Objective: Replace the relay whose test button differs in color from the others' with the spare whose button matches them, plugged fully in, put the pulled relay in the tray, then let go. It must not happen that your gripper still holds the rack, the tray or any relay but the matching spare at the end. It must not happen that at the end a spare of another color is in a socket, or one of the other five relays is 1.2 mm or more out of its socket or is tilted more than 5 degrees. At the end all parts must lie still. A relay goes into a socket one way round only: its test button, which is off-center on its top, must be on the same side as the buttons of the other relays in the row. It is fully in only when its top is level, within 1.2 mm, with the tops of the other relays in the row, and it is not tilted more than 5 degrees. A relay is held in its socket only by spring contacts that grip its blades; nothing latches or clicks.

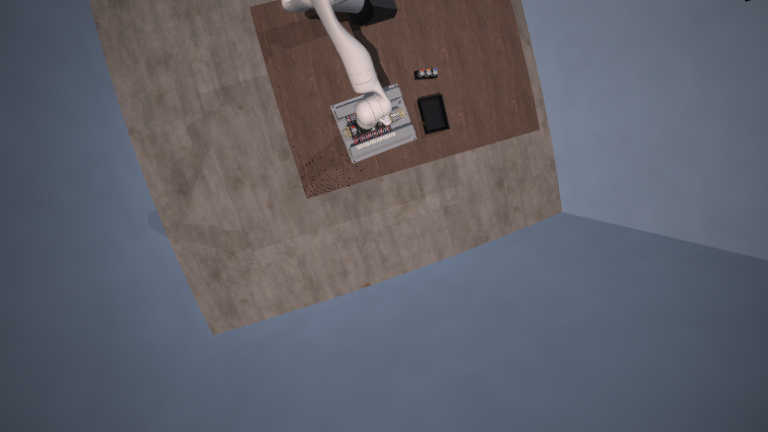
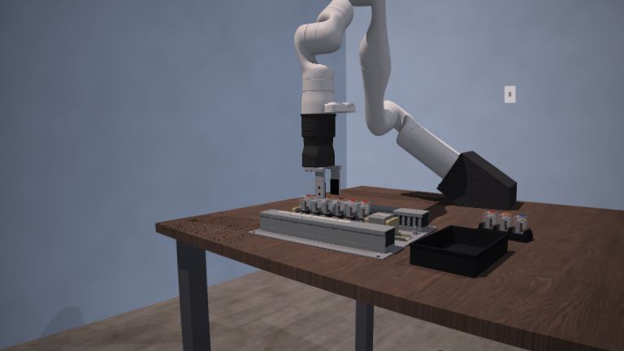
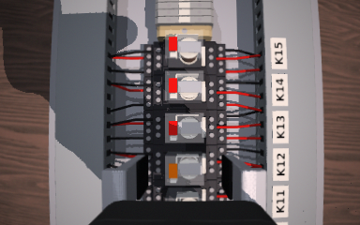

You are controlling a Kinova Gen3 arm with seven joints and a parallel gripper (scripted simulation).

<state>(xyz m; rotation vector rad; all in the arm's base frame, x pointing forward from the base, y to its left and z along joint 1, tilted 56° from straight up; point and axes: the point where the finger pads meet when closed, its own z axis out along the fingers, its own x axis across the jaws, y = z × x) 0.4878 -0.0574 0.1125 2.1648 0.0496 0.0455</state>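
Observation:
In the wrist view a row of relays sits in black sockets on the grey panel (image 3: 307, 117) (image 1: 406, 138). The relay at K12 (image 3: 186, 170) has an orange button. The relays at K13 (image 3: 186, 127), K14 (image 3: 186, 88) and K15 (image 3: 186, 49) have red buttons on the same left side. My gripper (image 3: 185, 171) (image 2: 326, 189) is open, points straight down and has a finger on each side of the K12 relay, just above the row (image 2: 335, 205). Three spares (image 2: 504, 221) (image 1: 425, 72) stand in a black holder with red, orange and blue buttons. The black tray (image 2: 452, 259) (image 1: 420, 116) is empty.
A long grey wiring duct (image 2: 322, 230) runs along the panel's front, and grey terminal blocks (image 2: 410, 216) stand at its right end. The tray lies beside the panel, in front of the spares' holder. The arm's black base (image 2: 478, 186) sits at the table's back.

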